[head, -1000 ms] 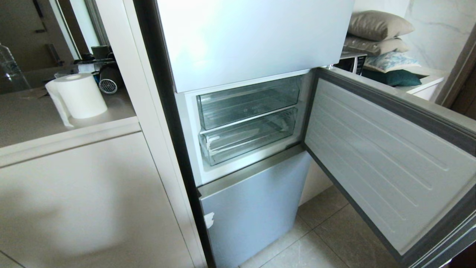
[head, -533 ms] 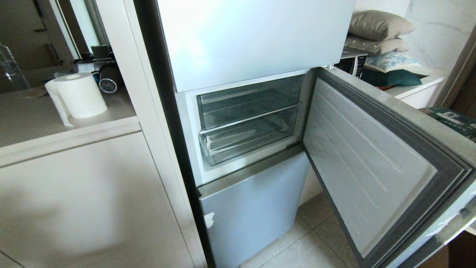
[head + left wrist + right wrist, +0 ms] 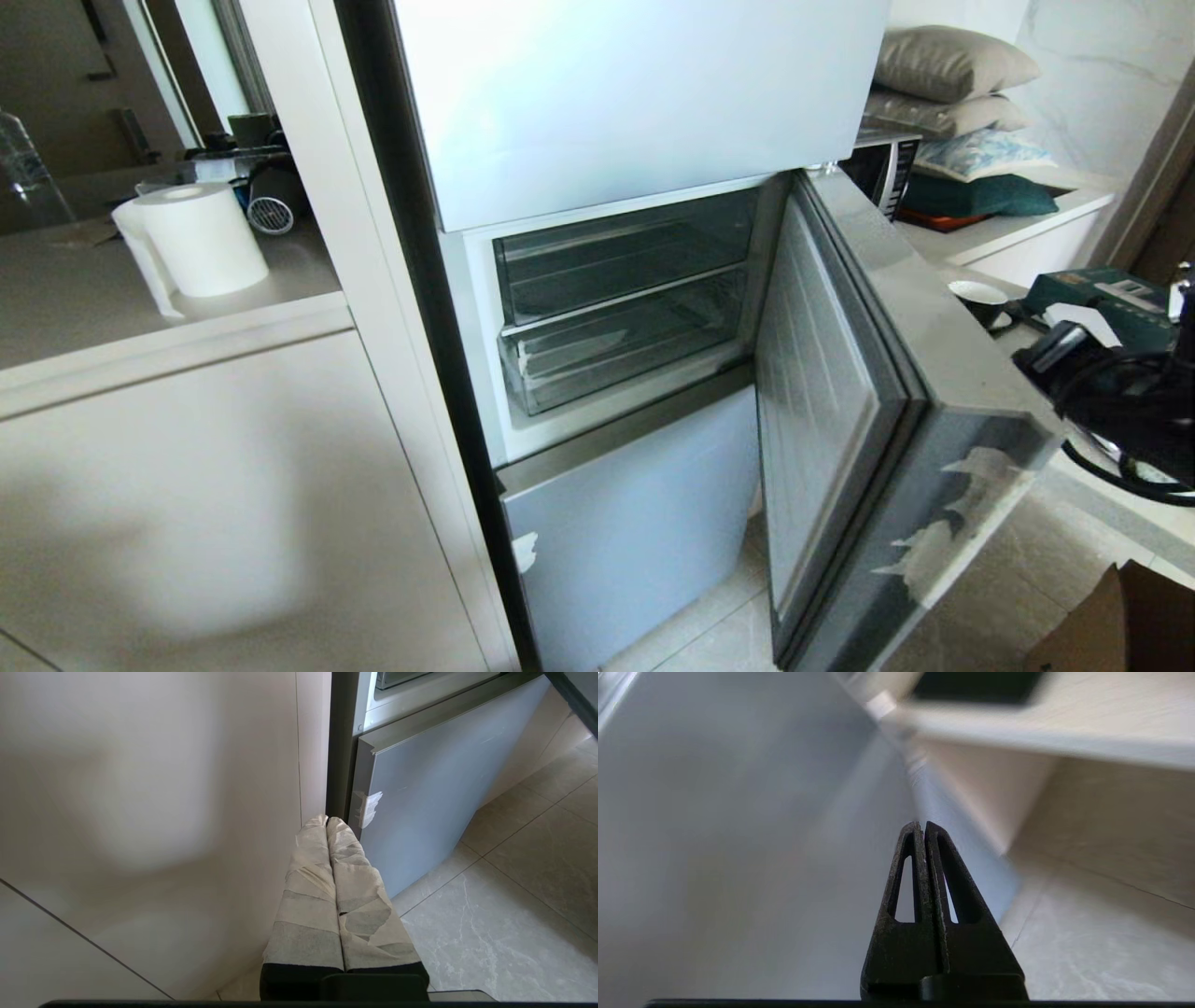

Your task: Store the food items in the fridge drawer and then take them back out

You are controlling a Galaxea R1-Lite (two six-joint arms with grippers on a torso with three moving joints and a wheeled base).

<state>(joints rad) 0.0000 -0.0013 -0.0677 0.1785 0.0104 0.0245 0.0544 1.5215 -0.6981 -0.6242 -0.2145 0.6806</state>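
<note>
The fridge (image 3: pixel 635 103) stands ahead with its middle door (image 3: pixel 822 373) partly swung in, its taped edge turned my way. Inside, the fridge drawer (image 3: pixel 625 350) is the lower clear bin, pushed in under a shorter clear bin (image 3: pixel 621 247); both look empty. The food items are out of view. My right arm (image 3: pixel 1125 406) shows at the right edge, outside the door. The right gripper (image 3: pixel 924 823) is shut and empty, close to the door's pale face (image 3: pixel 738 835). My left gripper (image 3: pixel 326 819), with taped fingers, is shut and empty, low by the fridge's bottom front (image 3: pixel 430 793).
A beige cabinet (image 3: pixel 233 485) with a paper roll (image 3: pixel 201 238) on its counter is left of the fridge. Right of the door, a counter holds a green box (image 3: pixel 1102 294) and a bowl (image 3: pixel 976 297). Pillows (image 3: pixel 952 65) lie behind. A cardboard box (image 3: pixel 1125 621) sits on the tiled floor.
The middle door has swung from wide open to about half shut. My right arm has come into the head view at the right edge, behind the door.
</note>
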